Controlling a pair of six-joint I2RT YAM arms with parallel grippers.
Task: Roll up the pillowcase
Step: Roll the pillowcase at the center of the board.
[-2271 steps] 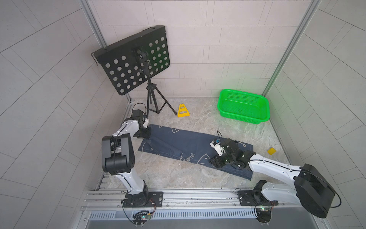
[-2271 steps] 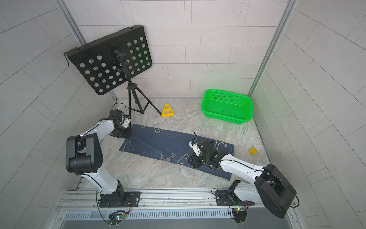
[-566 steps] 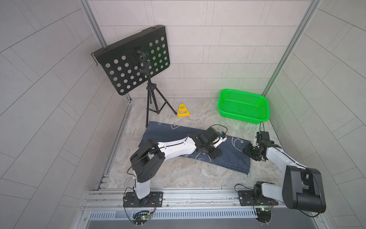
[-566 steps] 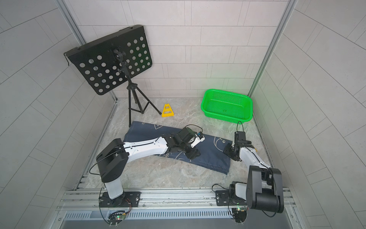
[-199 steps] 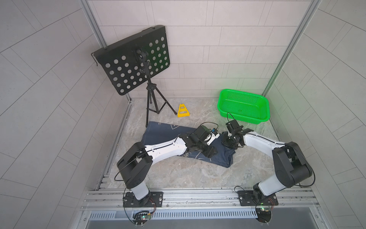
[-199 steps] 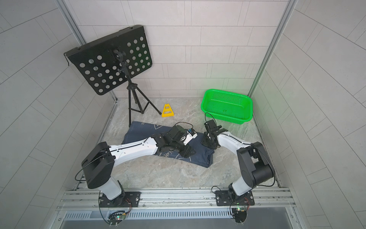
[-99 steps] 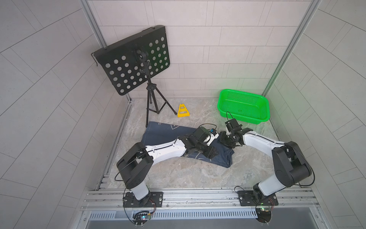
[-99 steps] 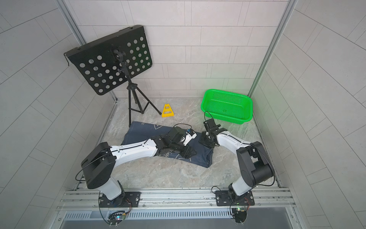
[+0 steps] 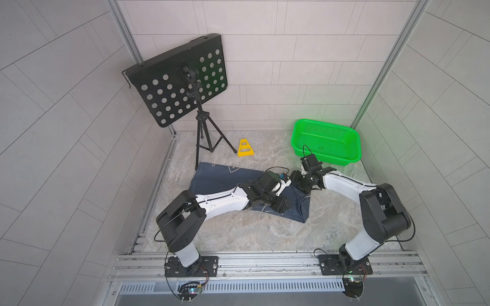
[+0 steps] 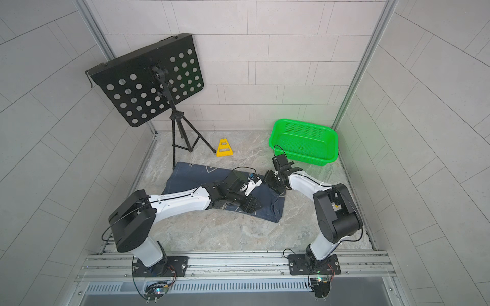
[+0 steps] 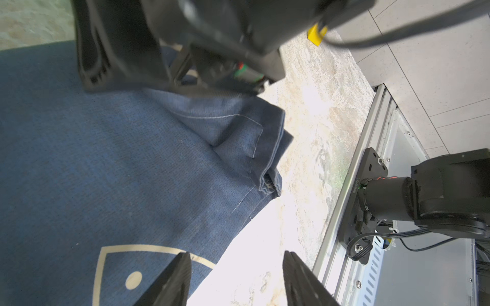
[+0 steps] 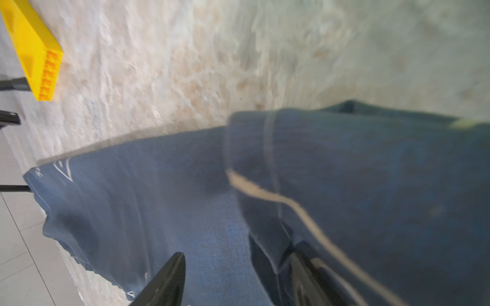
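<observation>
on the marble table point(image 9: 265, 233), mid-cell, the pillowcase point(image 9: 220, 177) point(image 10: 193, 177) is lying mostly flat in both top views. its long axis is running from the music stand point(image 9: 183, 79) legs at far left toward the near right. the right end is sitting doubled back in a loose fold point(image 11: 225, 127), not a tight roll yet.

the left arm is stretching across the cloth along that axis. the left gripper point(image 9: 281, 209) point(image 11: 236, 265) is hovering at the near edge of the folded end, fingers parted with nothing between them. the left wrist view is showing one finger over cloth, one over bare table.

the right gripper point(image 9: 301, 188) point(image 12: 238, 267) is sitting at the far corner of the same end, fingers spread too. the fold is draping against one finger in the right wrist view and not looking pinched, though that picture is blurry.

judging from this, rolling is barely started. the unrolled length is lying away from both sets of fingers, toward the stand, so the next turn is needing to travel along the long axis that way. both grippers are at the fold, the right one nearer to touching it.

the green basket point(image 9: 326, 159) and yellow block point(image 9: 245, 148) are sitting well apart behind.
</observation>
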